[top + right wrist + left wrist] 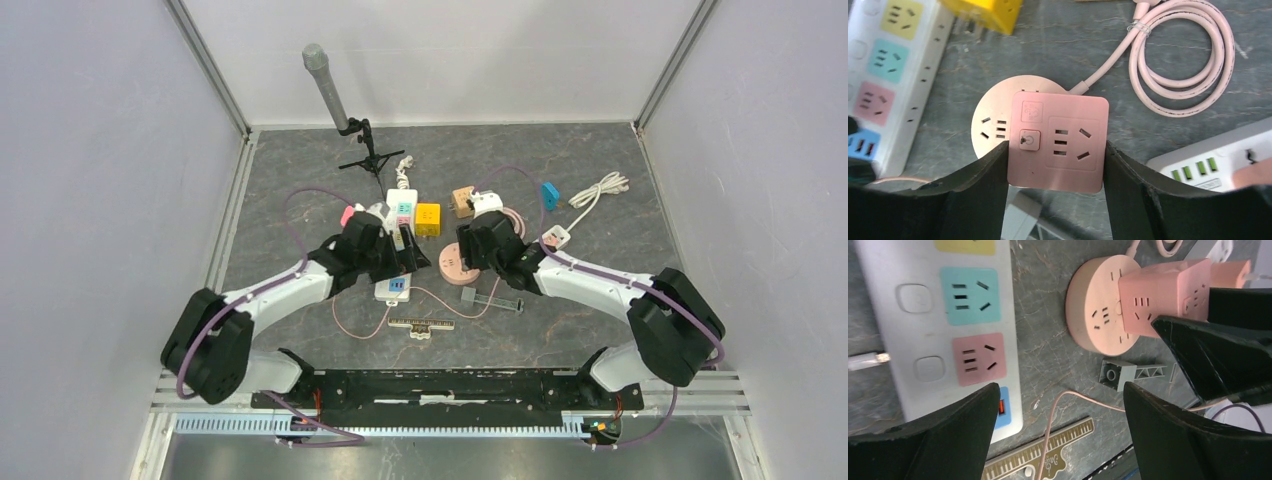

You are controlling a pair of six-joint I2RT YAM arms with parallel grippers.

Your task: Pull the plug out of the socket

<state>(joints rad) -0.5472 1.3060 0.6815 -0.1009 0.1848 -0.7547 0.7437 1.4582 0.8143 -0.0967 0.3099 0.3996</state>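
1. At mid-table [560, 170], the pink cube plug [1068, 125] sits on the round pink socket [990, 115], off-centre, so some of the disc's slots show beside it.
2. The right gripper [1056, 145] grasps the pink cube plug, one finger pressed to each side.
3. The left gripper [1060, 390] is released, its jaws wide with nothing between, over the near end of a white power strip [883, 335] just left of the round pink socket.
4. A grey toy brick [1118, 374] lies just near of the round pink socket. A ruler [1048, 452] lies nearer and to the left.
5. A yellow cube adapter [985, 12] stands on the far side, and a coiled pink cable [1180, 107] lies far and right.
6. A second white strip with green ports [1218, 147] lies to the right.
7. The pink cube plug's face shows a power-button symbol. The ruler's script lettering is too small to read.
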